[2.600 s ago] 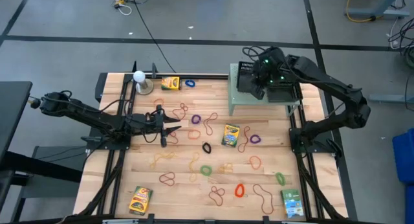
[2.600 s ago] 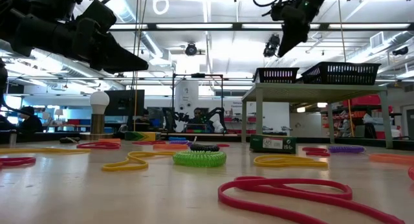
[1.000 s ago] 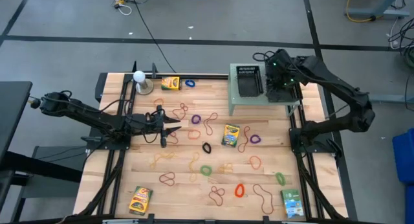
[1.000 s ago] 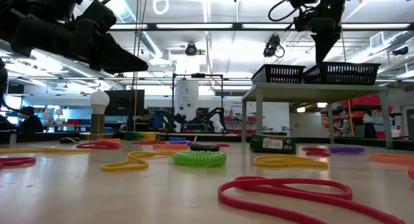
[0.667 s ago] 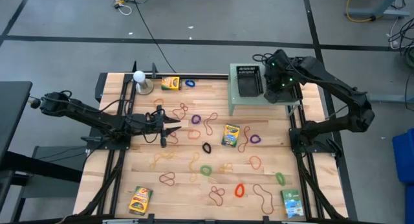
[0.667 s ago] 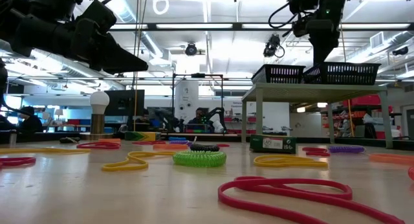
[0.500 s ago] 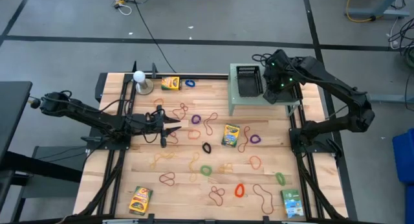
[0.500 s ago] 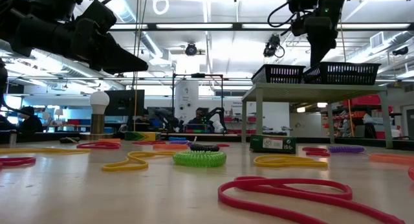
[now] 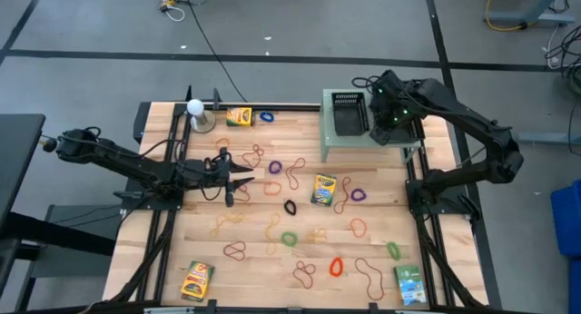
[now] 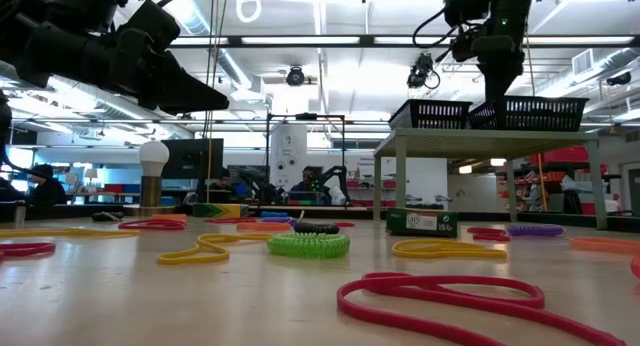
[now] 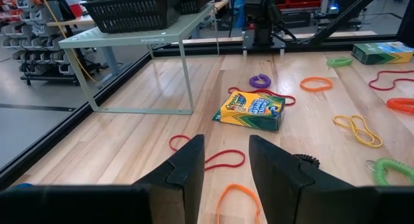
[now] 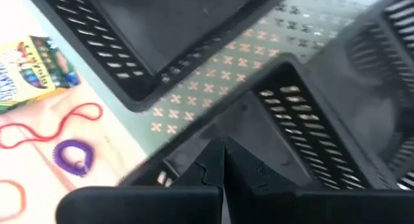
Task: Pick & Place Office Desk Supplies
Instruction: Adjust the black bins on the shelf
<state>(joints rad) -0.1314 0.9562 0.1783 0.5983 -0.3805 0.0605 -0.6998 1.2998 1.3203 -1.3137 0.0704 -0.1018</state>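
Note:
Many rubber-band loops lie flat over the wooden table, among them a red one (image 11: 213,157) and a purple coil (image 12: 74,151). Crayon boxes lie flat at the middle (image 9: 324,189), the far side (image 9: 239,116) and the near left (image 9: 197,279). My left gripper (image 9: 243,180) hangs open at the table's left, pointing level at the middle box (image 11: 251,111), with nothing between its fingers. My right gripper (image 9: 385,125) is shut and points down over the right-hand black basket (image 12: 323,114); I see nothing in it.
Two black baskets (image 9: 349,112) stand on a pale green raised shelf (image 9: 363,143) at the far right. A white ball on a small stand (image 9: 195,106) is at the far left. A green box (image 9: 410,285) lies near the right corner. Black rails run along both table sides.
Before the last second, my right gripper crossed from above the left basket toward the table's right edge, to above the right basket. Within the last second it has stayed about there, still shut.

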